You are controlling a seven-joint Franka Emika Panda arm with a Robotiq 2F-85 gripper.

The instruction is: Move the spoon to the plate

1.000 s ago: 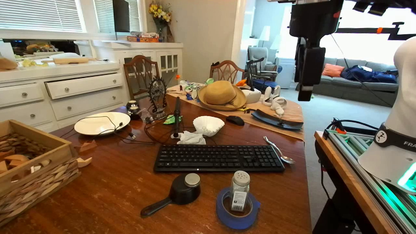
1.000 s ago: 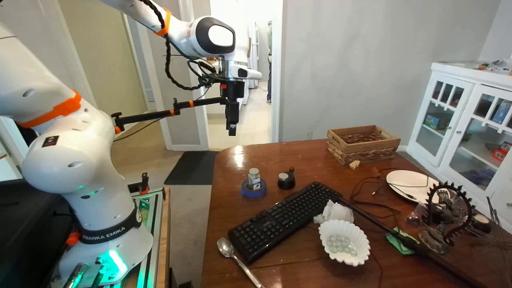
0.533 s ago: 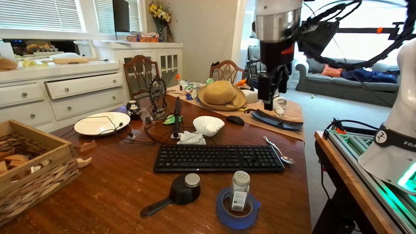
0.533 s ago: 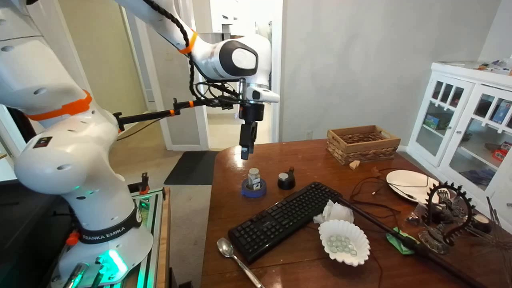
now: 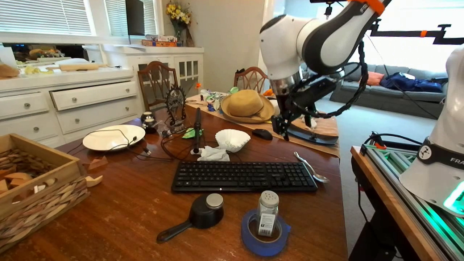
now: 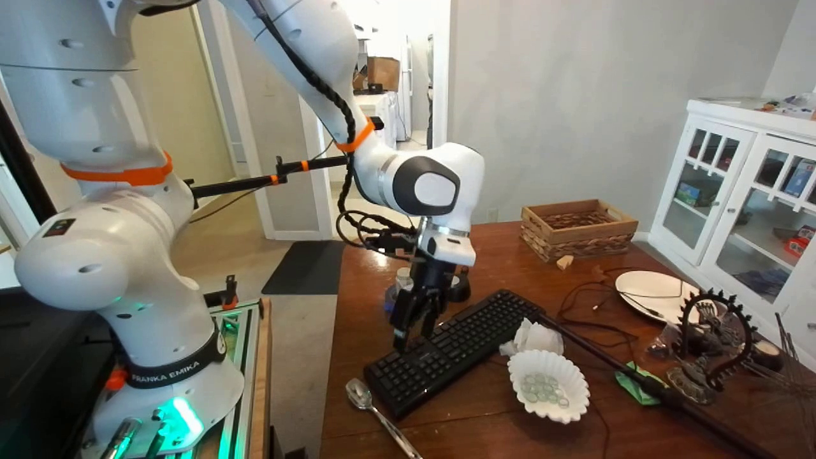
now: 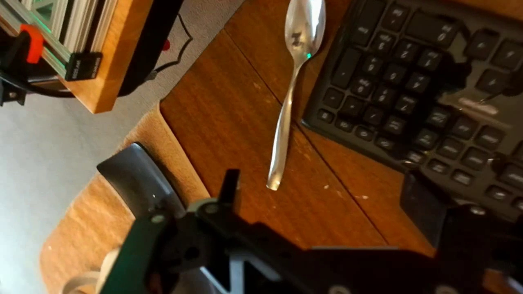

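The silver spoon lies on the wooden table beside the end of the keyboard, in both exterior views [image 5: 307, 164] [image 6: 384, 419] and in the wrist view [image 7: 287, 106]. The flat round white plate with a thin tan rim [image 5: 105, 139] lies across the table with a thin cable over it; it also shows in an exterior view [image 6: 644, 287] and is out of the wrist view. My gripper [image 7: 322, 175] is open and empty, its fingers wide apart. It hangs above the table near the keyboard [image 6: 414, 338], pointing down; the spoon's handle end shows ahead of the left finger.
The black keyboard [image 5: 243, 177] is right beside the spoon. A white bowl [image 6: 548, 389], crumpled white tissue [image 5: 214, 154], black pole [image 6: 612, 363], cables and spiky ornament [image 6: 714, 331] stand between spoon and plate. A shaker [image 5: 268, 210], black pan [image 5: 203, 214] and basket [image 5: 43, 188] are nearby.
My arm has swung in over the table. The gripper has come down and moved from beyond the table edge to above the keyboard and spoon area. The spoon and plate have not moved.
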